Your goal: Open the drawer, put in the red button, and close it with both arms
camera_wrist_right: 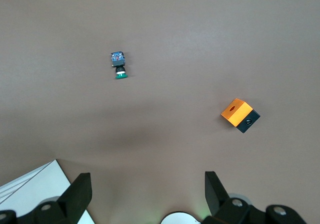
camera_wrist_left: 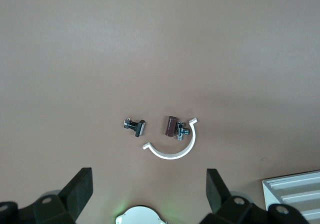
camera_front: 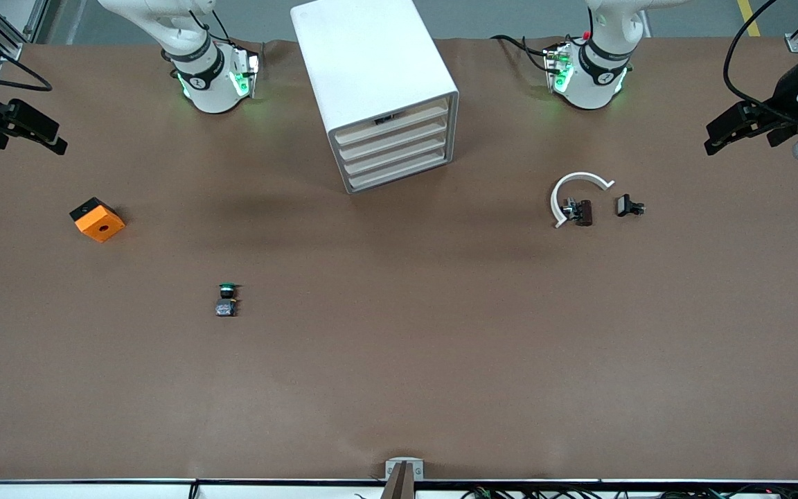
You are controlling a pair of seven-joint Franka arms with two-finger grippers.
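Note:
The white cabinet point(camera_front: 371, 76) stands between the two arm bases, its four cream-fronted drawers point(camera_front: 392, 149) all shut. A small button with a dark red cap point(camera_front: 582, 212) lies on its side against a white C-shaped ring, toward the left arm's end of the table; it also shows in the left wrist view point(camera_wrist_left: 172, 126). My left gripper point(camera_front: 715, 142) is open and empty, up in the air at its own end of the table; its fingers frame the left wrist view point(camera_wrist_left: 150, 186). My right gripper point(camera_front: 52, 141) is open and empty, up at its end point(camera_wrist_right: 148, 186).
The white C-shaped ring point(camera_front: 577, 186) and a small black part point(camera_front: 627, 206) lie by the red button. A green-capped button point(camera_front: 226, 298) and an orange cube with a hole point(camera_front: 98, 220) lie toward the right arm's end. The cabinet's corner shows in both wrist views point(camera_wrist_left: 295, 189) point(camera_wrist_right: 30, 189).

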